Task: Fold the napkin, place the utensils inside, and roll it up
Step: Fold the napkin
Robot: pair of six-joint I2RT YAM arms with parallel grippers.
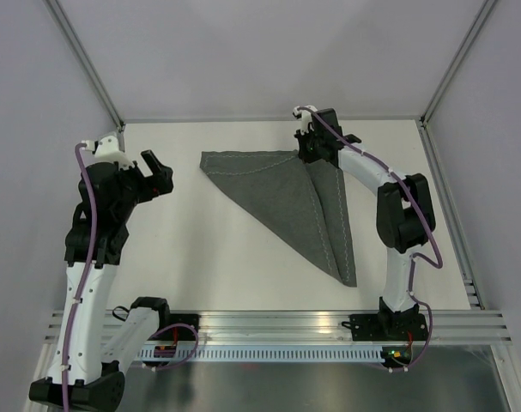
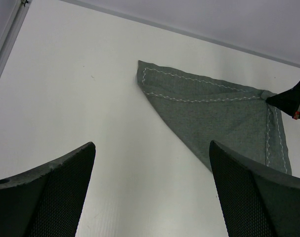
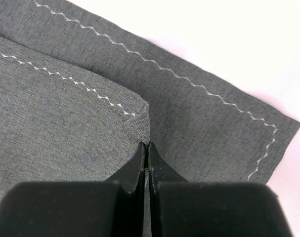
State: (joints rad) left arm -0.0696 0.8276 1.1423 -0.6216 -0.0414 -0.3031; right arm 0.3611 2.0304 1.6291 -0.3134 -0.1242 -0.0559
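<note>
Right up close, the right gripper (image 3: 147, 153) has its jaws pressed together on the folded-over corner of the napkin (image 3: 65, 123), and the cloth puckers at the tips. The right wrist view shows that pinch. From above, the napkin lies as a long triangle on the table (image 1: 200, 257), right of centre, its point toward the near edge. The left gripper (image 1: 157, 172) hangs wide open at the left, well apart from the cloth.

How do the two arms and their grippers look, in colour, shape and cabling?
Both arms, the left arm and the right arm, have white links with black joint housings. A purple cable runs along each. The left gripper and right gripper are black; the fingers are broad, with a finely dotted inner face.
</note>
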